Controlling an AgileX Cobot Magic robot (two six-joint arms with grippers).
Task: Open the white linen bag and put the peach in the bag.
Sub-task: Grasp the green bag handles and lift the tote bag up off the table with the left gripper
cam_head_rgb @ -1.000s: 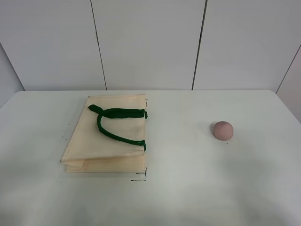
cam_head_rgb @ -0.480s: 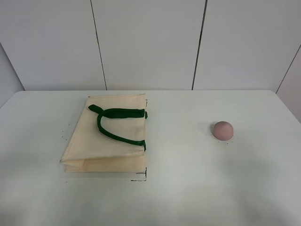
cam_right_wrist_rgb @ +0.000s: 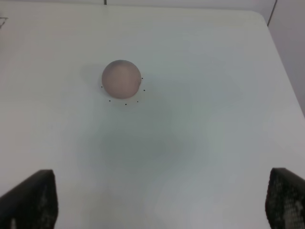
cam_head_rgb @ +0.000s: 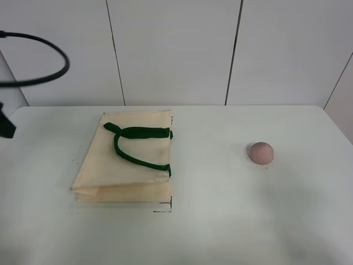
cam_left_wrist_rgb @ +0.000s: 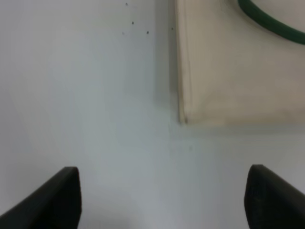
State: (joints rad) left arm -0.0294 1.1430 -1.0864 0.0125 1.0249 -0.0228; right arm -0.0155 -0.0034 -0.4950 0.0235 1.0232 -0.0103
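Spread wide and empty on the left pincer point(cam_left_wrist_rgb: 162, 205): two dark fingertips point(cam_left_wrist_rgb: 55, 198) well apart, with only bare tabletop point(cam_left_wrist_rgb: 95, 105) between them. Just beyond the gap, a corner of the white linen bag point(cam_left_wrist_rgb: 238, 71), flat on the tabletop, touched by neither fingertip. Across the cloth near that corner, a short arc of dark green handle point(cam_left_wrist_rgb: 271, 21).

Likewise parted and empty on the right pincer point(cam_right_wrist_rgb: 157, 202): black textured fingertips point(cam_right_wrist_rgb: 33, 202) far from one another, bare white surface between. Ahead of them, well apart from both, the peach point(cam_right_wrist_rgb: 121, 78), round and dull pink, resting alone with a ring of tiny dark specks point(cam_right_wrist_rgb: 125, 103) around its base.

From the high camera: white linen bag point(cam_head_rgb: 129, 165) lying flat and folded on the left half of the tabletop point(cam_head_rgb: 220, 215), cream cloth in layered flaps, green handle point(cam_head_rgb: 146, 132) looped over the top face. Just beside the bag's near right corner, a small black corner mark point(cam_head_rgb: 165, 208) drawn on the surface. Peach point(cam_head_rgb: 261, 152) on the right half, well apart from the bag, out in the open on the tabletop. At the far left edge, a thin black cable point(cam_head_rgb: 65, 59) arching in front of the wall panels point(cam_head_rgb: 171, 49), and below it a small dark piece point(cam_head_rgb: 5, 126), too cropped to identify.
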